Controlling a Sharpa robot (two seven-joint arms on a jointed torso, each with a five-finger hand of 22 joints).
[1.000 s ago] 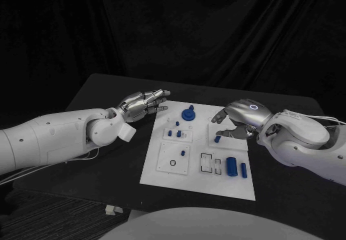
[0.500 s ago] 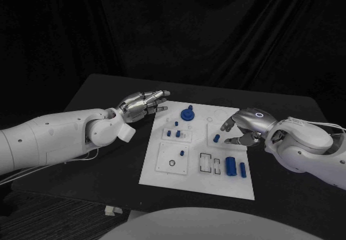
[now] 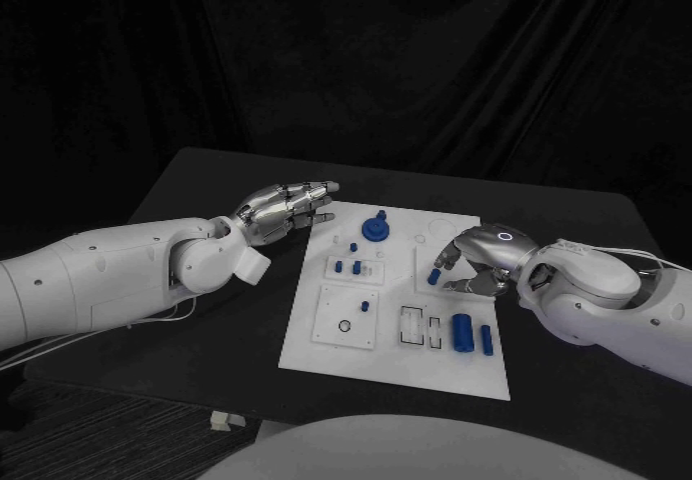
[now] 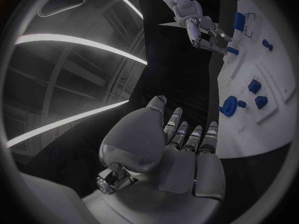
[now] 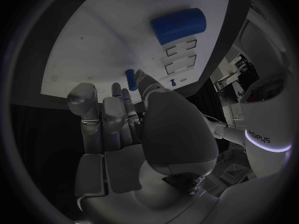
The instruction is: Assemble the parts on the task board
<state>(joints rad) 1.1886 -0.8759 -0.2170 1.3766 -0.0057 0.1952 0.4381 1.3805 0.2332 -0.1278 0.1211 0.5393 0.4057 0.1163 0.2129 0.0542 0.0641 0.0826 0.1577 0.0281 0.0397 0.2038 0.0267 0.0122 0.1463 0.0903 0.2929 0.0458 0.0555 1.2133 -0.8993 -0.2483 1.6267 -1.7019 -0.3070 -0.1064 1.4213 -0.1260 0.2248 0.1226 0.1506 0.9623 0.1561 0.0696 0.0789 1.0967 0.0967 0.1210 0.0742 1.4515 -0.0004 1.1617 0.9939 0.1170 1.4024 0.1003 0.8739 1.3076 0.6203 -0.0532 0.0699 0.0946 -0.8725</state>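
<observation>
The white task board (image 3: 418,372) lies mid-table. My right hand (image 3: 476,262) is low over its right side. There its thumb and a finger are part open at a small blue peg (image 3: 434,277) that stands on the board; the right wrist view shows the peg (image 5: 131,78) just beyond the fingertips. My left hand (image 3: 289,210) hovers open, fingers stretched, off the board's far left corner. A blue round knob (image 3: 376,230) stands at the far edge, with several small blue pegs (image 3: 348,267) nearer. A thick blue cylinder (image 3: 462,332) and a slim blue bar (image 3: 488,340) lie near the right edge.
Empty slots (image 3: 413,325) sit beside the cylinder, and a dark ring (image 3: 345,326) lies on the near left plate. Bare black table (image 3: 216,330) surrounds the board. From the left wrist, the right hand (image 4: 199,27) shows at the peg (image 4: 231,50).
My right hand has dropped and drawn in toward the small blue peg, its fingers still part open. The left hand has stayed where it was.
</observation>
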